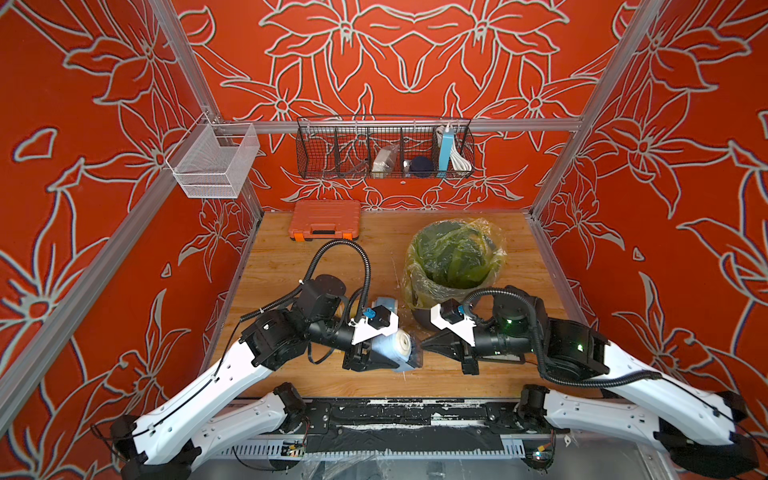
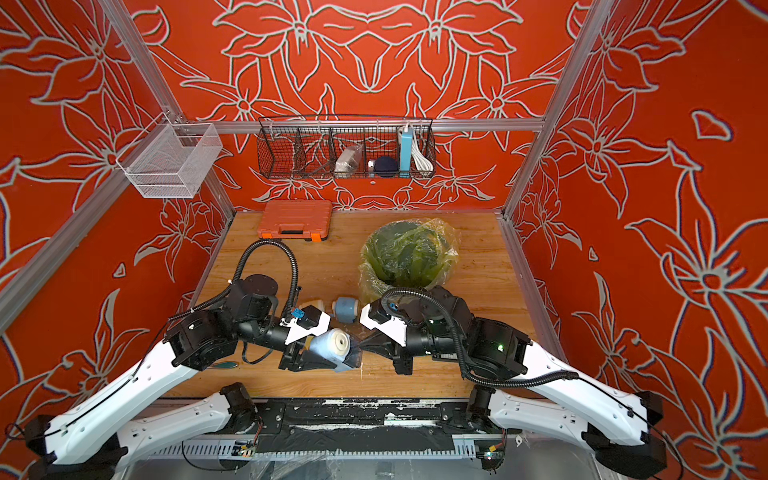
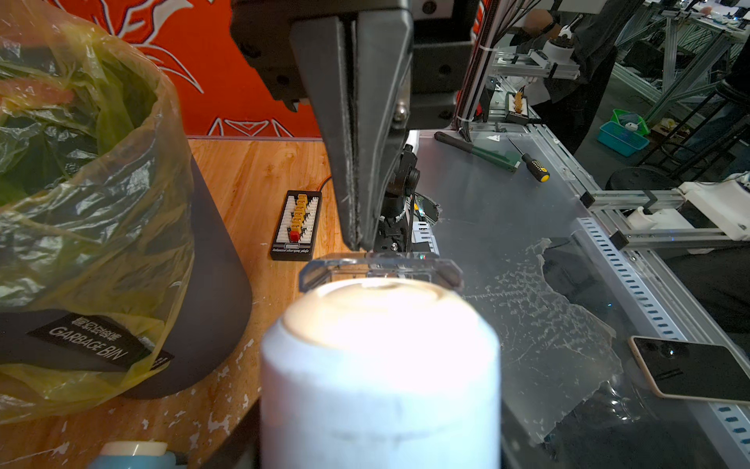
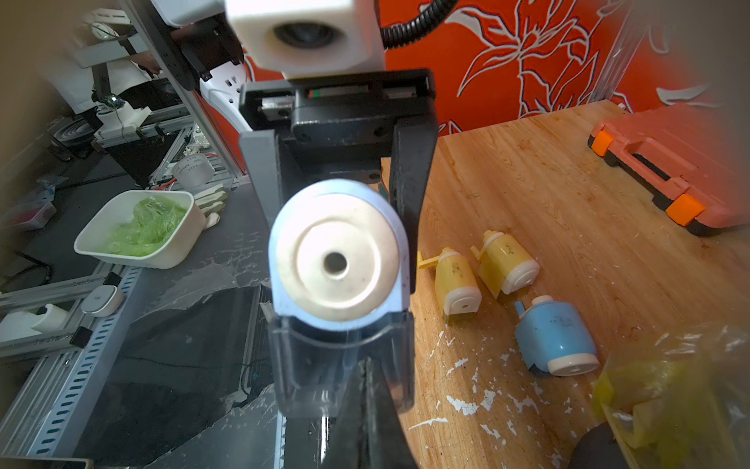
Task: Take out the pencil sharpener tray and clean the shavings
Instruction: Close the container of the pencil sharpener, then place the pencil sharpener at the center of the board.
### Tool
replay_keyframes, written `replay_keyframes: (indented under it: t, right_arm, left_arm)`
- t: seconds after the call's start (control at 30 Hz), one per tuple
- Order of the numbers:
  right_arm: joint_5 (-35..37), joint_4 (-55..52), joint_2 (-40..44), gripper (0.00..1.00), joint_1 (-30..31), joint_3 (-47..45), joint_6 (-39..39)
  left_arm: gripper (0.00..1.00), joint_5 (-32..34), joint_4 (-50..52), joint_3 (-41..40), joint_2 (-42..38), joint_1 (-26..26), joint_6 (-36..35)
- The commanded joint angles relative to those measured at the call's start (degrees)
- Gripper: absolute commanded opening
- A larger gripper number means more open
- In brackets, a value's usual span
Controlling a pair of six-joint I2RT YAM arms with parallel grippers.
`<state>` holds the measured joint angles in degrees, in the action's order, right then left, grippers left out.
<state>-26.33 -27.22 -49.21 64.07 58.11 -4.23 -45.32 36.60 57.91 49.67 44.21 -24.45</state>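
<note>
My left gripper [image 1: 398, 354] grips a pale blue pencil sharpener [image 1: 395, 347] with a white round face [image 4: 337, 260], held above the wooden table near its front edge. Its black fingers [image 4: 410, 203] flank the body. The clear plastic tray [image 4: 312, 365] sits in the sharpener's base, facing the right arm. My right gripper [image 4: 367, 365] is shut, its tips against the tray's front wall [image 3: 377, 266]. Whether they pinch the wall I cannot tell. Shavings [image 4: 462, 404] lie as white flecks on the wood below and beside the bin [image 3: 219, 422].
A black garbage bin with a yellow-green bag [image 1: 453, 262] stands just behind the right gripper. Two yellow sharpeners [image 4: 454, 280] and a blue one [image 4: 556, 341] lie on the table. An orange case [image 1: 325, 220] sits at the back. Wire baskets [image 1: 384, 147] hang on the wall.
</note>
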Motion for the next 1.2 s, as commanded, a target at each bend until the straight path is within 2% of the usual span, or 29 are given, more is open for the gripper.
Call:
replay_keyframes:
  t: [0.0,0.27,0.37,0.47,0.6,0.67,0.77,0.93,1.17]
  right_arm:
    - [-1.16,4.24,-0.8,0.0,0.34,-2.55,-2.03]
    - [-0.27,8.18,-1.42,0.0,2.21,-7.5,-4.4]
    - [2.29,7.33,-1.3,0.0,3.01,-7.29,-4.6]
    - [10.82,2.69,2.16,0.0,3.02,-5.81,-3.72]
    - [28.56,-6.7,11.35,0.0,3.06,-3.39,-3.21]
    - [36.25,-11.36,15.8,0.0,3.04,-2.12,-2.89]
    - [43.38,-17.54,21.31,0.0,3.07,0.32,-2.53]
    - [46.63,-26.94,24.01,0.0,3.05,4.63,-4.9]
    - [46.94,-31.61,26.45,0.0,3.06,4.45,-9.52]
  left_arm:
    - [0.0,-1.71,-3.43,-0.55,-0.21,0.7,0.28]
    - [0.0,-0.82,-6.17,-1.73,-0.54,1.02,0.9]
    - [0.0,-0.33,-6.11,-2.32,-0.28,1.19,0.72]
    - [0.0,2.24,-4.62,-3.36,0.37,1.97,-1.46]
    - [0.0,11.21,-2.22,-5.83,2.54,5.38,-6.35]
    - [0.0,15.08,-3.55,-8.29,3.59,6.81,-7.58]
    - [0.0,19.86,-8.84,-12.77,5.21,8.07,-7.73]
    - [0.0,24.62,-18.13,-18.3,12.24,8.36,-6.97]
    - [0.0,26.29,-23.62,-18.78,23.12,8.35,-7.72]
